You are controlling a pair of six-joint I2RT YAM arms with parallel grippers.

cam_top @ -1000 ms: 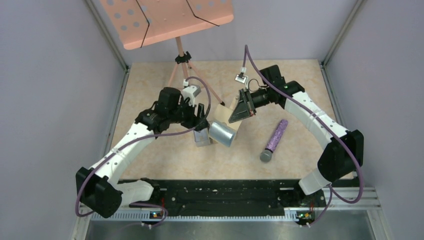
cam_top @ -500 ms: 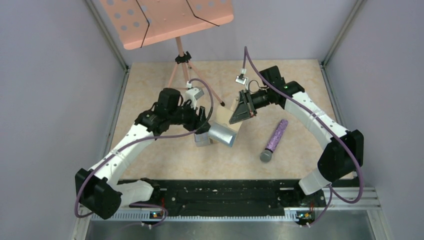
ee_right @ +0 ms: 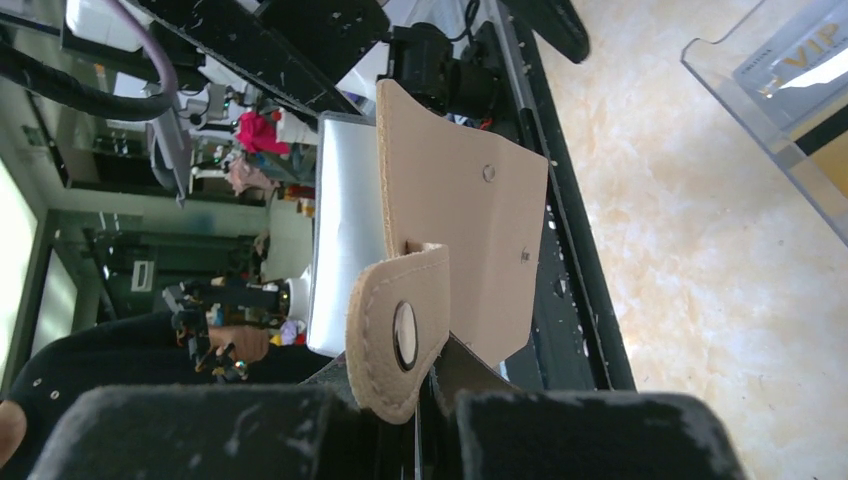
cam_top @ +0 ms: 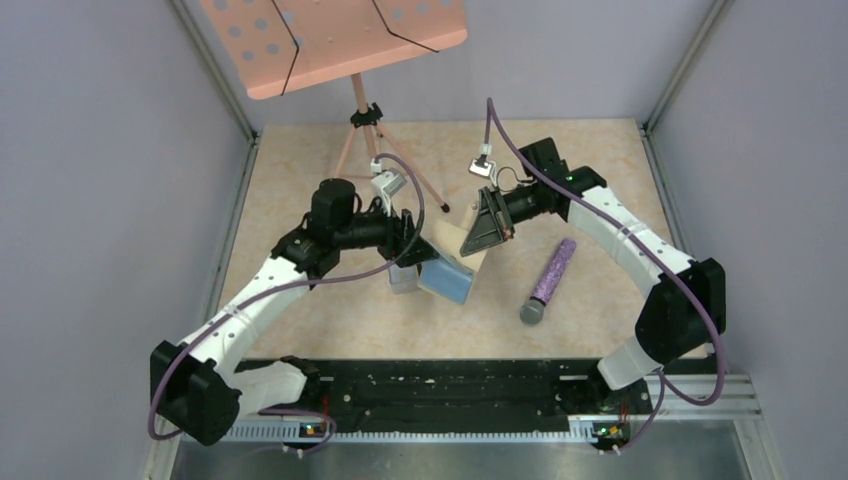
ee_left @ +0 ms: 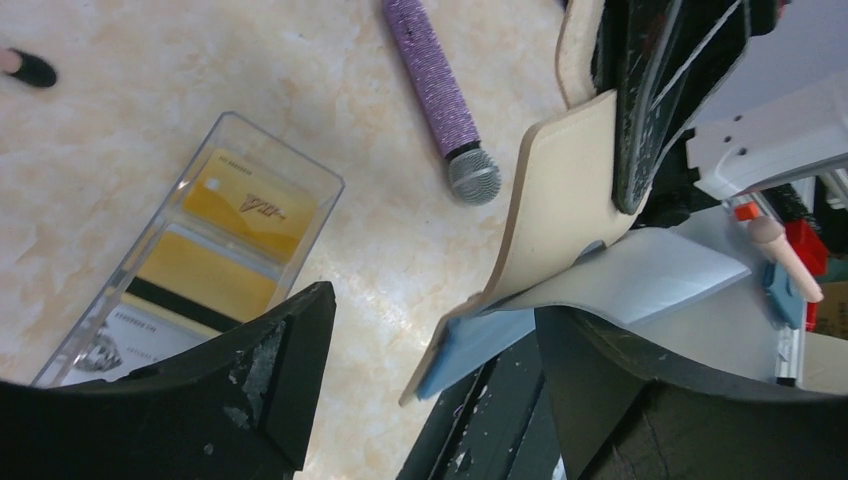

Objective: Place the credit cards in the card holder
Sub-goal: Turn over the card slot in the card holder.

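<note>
The tan card holder (cam_top: 452, 247) hangs open above the table, its light blue inside (cam_top: 448, 284) facing up. My right gripper (cam_top: 478, 238) is shut on its upper edge beside the snap tab (ee_right: 400, 335); the tan face (ee_right: 470, 230) is in the middle of the right wrist view. My left gripper (cam_top: 408, 245) is open, and the holder's lower corner (ee_left: 480, 345) sits between its jaws, with a grey-blue flap (ee_left: 650, 275) lying over one finger. The credit cards, gold ones (ee_left: 245, 205) and a white printed one (ee_left: 130, 335), lie in a clear plastic box (ee_left: 325, 195) under the left gripper.
A purple microphone (cam_top: 550, 275) lies right of the holder, also in the left wrist view (ee_left: 435, 80). A pink music stand (cam_top: 330, 40) on a tripod stands at the back. The clear box's corner shows in the right wrist view (ee_right: 790, 100).
The holder has swung open: its curled grey flap has turned so the blue inside faces up. My left gripper has shifted slightly right and up; the right gripper has barely moved.
</note>
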